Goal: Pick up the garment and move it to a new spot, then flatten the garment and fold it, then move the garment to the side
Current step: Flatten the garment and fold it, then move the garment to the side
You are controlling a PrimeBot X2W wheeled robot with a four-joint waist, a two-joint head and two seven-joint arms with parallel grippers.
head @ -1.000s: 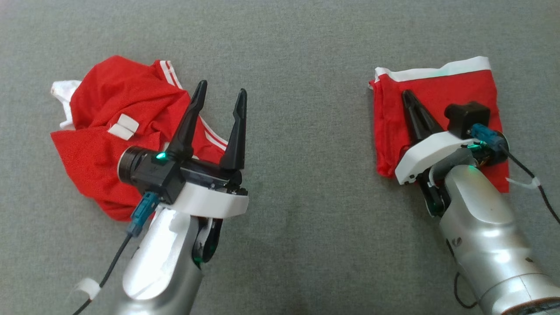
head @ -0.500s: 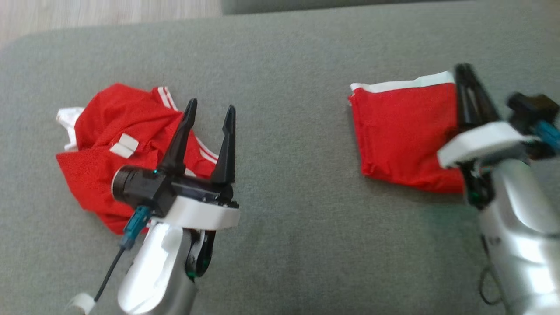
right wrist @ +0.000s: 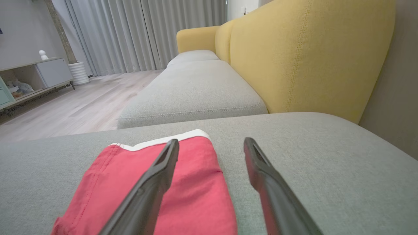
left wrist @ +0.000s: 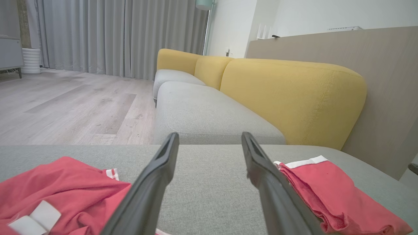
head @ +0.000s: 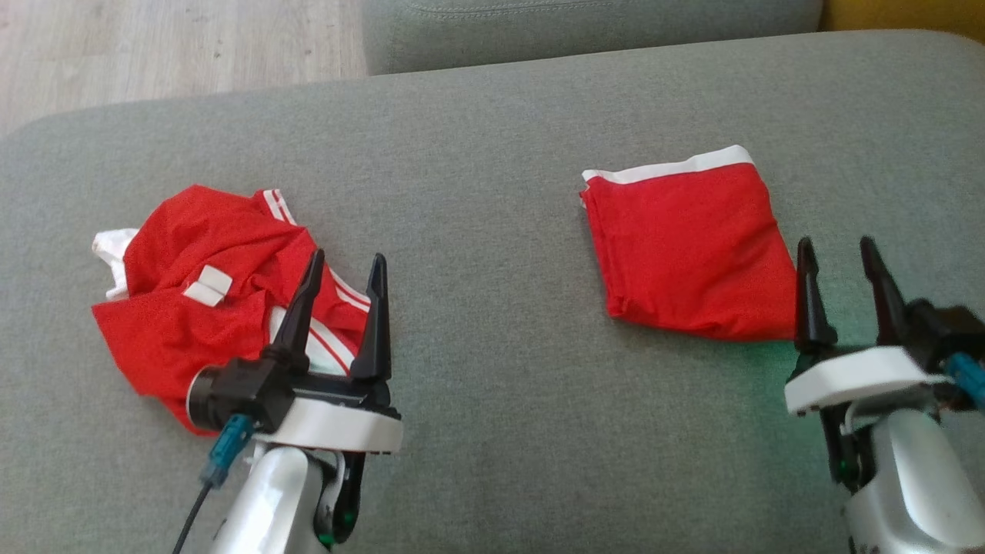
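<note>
A folded red cloth garment with a white band (head: 681,246) lies flat on the wide grey cloth sofa seat (head: 492,154), at the middle right of the head view. It looks folded and set to the side, so I think this part of the job is nearly over.

The right end effector (head: 836,246) is at the lower right. Its two dark fingers are spread apart and hold nothing. The folded garment lies just up and to the left of it. The left finger shows right at the garment's lower right corner, but I cannot tell if it touches. The garment is almost square. Its white band runs left to right along the top edge.

The left end effector (head: 345,260) is at the lower left, well apart from the folded garment. It is spread wide too, with nothing in it. A crumpled red shirt with white stripes (head: 200,254) lies just beside it, up and to the left. The right arm is much nearer the folded garment.
</note>
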